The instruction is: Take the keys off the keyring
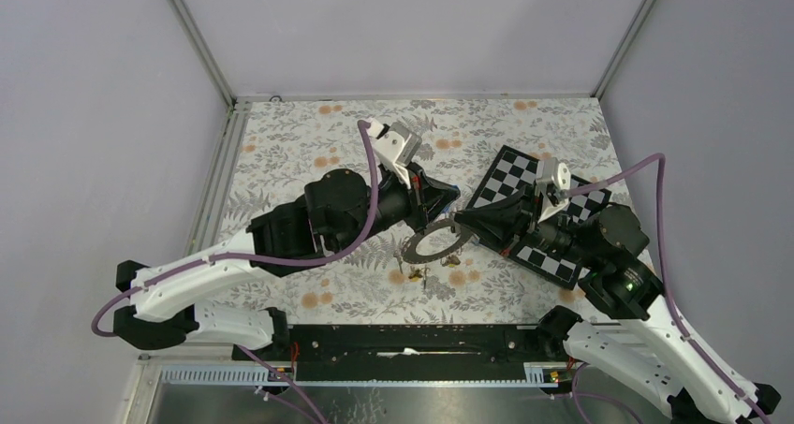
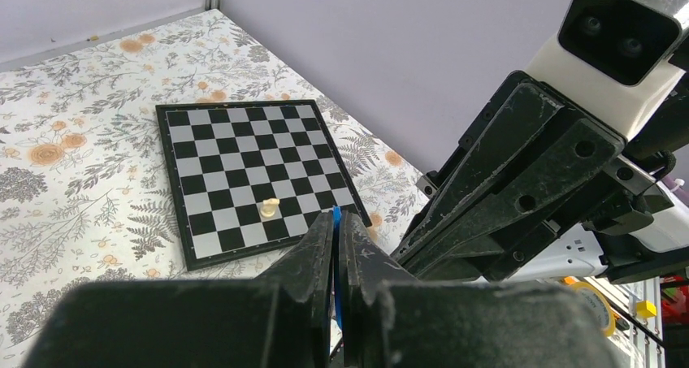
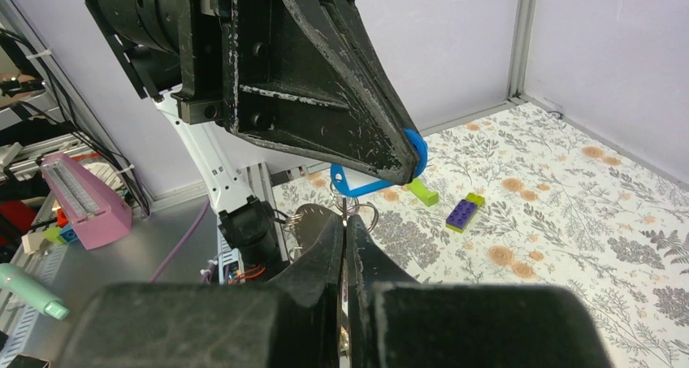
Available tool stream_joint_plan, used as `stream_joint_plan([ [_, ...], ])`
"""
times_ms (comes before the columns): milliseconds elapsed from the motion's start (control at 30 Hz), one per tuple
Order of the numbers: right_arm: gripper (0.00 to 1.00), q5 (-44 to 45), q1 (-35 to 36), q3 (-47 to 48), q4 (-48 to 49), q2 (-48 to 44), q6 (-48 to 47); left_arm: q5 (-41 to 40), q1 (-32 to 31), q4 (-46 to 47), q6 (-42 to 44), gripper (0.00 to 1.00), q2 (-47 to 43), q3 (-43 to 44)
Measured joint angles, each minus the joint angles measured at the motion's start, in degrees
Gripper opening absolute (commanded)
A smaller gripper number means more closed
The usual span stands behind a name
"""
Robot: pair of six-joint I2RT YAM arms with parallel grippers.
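The keyring (image 1: 434, 245), a large flat grey metal ring, is held high above the table between the two grippers. My right gripper (image 1: 461, 226) is shut on its upper right edge; in the right wrist view (image 3: 344, 222) thin metal sits between the jaws and the ring's face (image 3: 315, 222) shows to their left. My left gripper (image 1: 448, 199) is shut on a blue plastic key tag (image 2: 335, 215), which also shows in the right wrist view (image 3: 370, 186) with small split rings below it. A few small keys (image 1: 413, 275) hang from the ring's near edge.
A chessboard (image 1: 538, 209) lies at the right under the right arm, with one pale chess piece (image 2: 269, 208) on it. A purple-and-green block (image 3: 463, 214) and a green brick (image 3: 422, 192) lie on the floral cloth. Grey walls close the back and sides.
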Motion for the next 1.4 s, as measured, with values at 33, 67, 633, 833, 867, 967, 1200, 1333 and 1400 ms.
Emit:
stream_joint_plan([
  [33, 0.0, 0.0, 0.0, 0.2, -0.5, 0.0, -0.2, 0.0, 0.0, 0.1, 0.0, 0.04, -0.1, -0.1],
  [67, 0.0, 0.0, 0.0, 0.4, -1.2, -0.1, -0.4, 0.1, 0.0, 0.1, -0.1, 0.04, -0.2, -0.2],
  [633, 0.0, 0.5, 0.0, 2.8, -7.8, -1.1, -3.9, 1.5, -0.1, 0.4, -0.7, 0.05, -3.3, -2.3],
  [833, 0.0, -0.2, 0.0, 5.7, -10.3, -0.2, -2.5, 1.7, -0.2, 1.8, -1.1, 0.04, -3.8, -3.2],
  [867, 0.0, -0.4, 0.0, 6.4, -10.4, 0.0, -2.1, 1.8, -0.2, 2.2, -1.1, 0.04, -3.9, -3.2],
  [967, 0.0, -0.7, 0.0, 7.8, -10.7, 0.3, -1.1, 2.3, -0.3, 3.4, -1.2, 0.04, -4.4, -3.2],
  [1200, 0.0, -1.6, 0.0, 10.5, -11.6, 1.4, 0.5, 3.5, -0.4, 5.4, -1.4, 0.05, -4.8, -3.2],
  [1333, 0.0, -2.0, 0.0, 11.6, -11.6, 1.8, 1.0, 3.7, -0.4, 6.3, -1.3, 0.04, -5.0, -3.2],
  [1400, 0.0, -2.3, -0.1, 12.0, -11.6, 1.9, 1.2, 3.9, -0.4, 6.5, -1.3, 0.05, -5.0, -3.2],
])
